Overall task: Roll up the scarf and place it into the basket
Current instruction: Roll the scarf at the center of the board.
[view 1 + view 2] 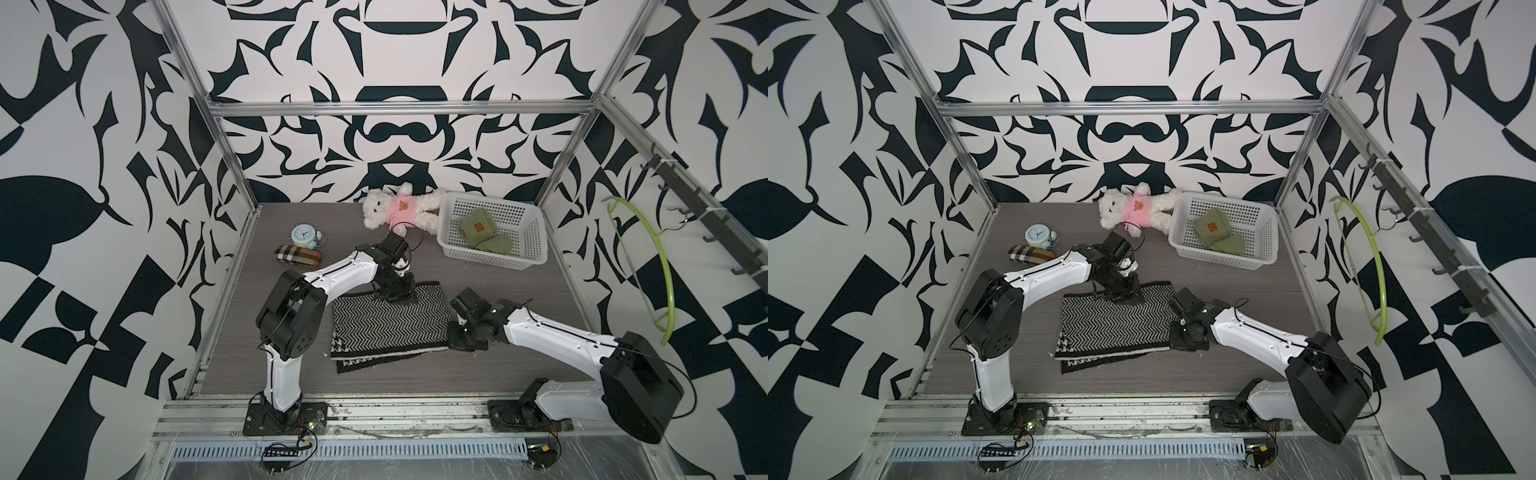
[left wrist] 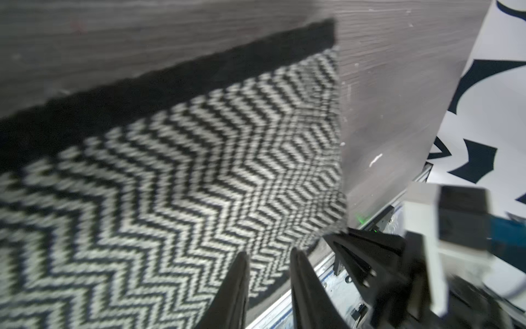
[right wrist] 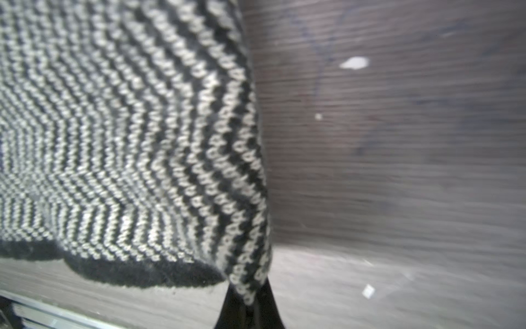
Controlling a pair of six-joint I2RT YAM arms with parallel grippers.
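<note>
Fingers (image 3: pixel 274 313) first, on the right gripper (image 1: pixel 459 344): pressed together, pinching the scarf (image 1: pixel 386 324) by its near right corner, knit peaked up between the black tips in the right wrist view. Over to the left gripper (image 2: pixel 269 252): fingers (image 2: pixel 237 284) parted by a narrow gap, herringbone showing through, down at the scarf's far edge in both top views; touching cloth or just above it, impossible to tell. Scarf itself: folded and flat on the middle of the table (image 1: pixel 415 382), not yet rolled, with a lower layer peeking out along the near edge in a different pattern. Well apart from the basket (image 1: pixel 498 259), off in the far right corner. White, grid-walled, flared at the rim, sitting level. Inside: one olive-green knit bundle (image 1: pixel 482 235) with a small tan label, slumped toward the near wall; hat or socks, hard to say. Just beside the basket's far left corner, a white teddy bear (image 1: pixel 399 208) in a pink top, legs right up at the rim, contact unclear. Far left: a pale blue alarm clock (image 1: pixel 303 237) and a plaid pouch (image 1: pixel 297 257), close together. Left fingertips hidden under the gripper's own body in both top views. Both wrist views slightly soft, knit pattern still clear. Out on the right wall, a green hanger (image 1: pixel 660 266) on a dark hook rail (image 1: pixel 690 199).
</note>
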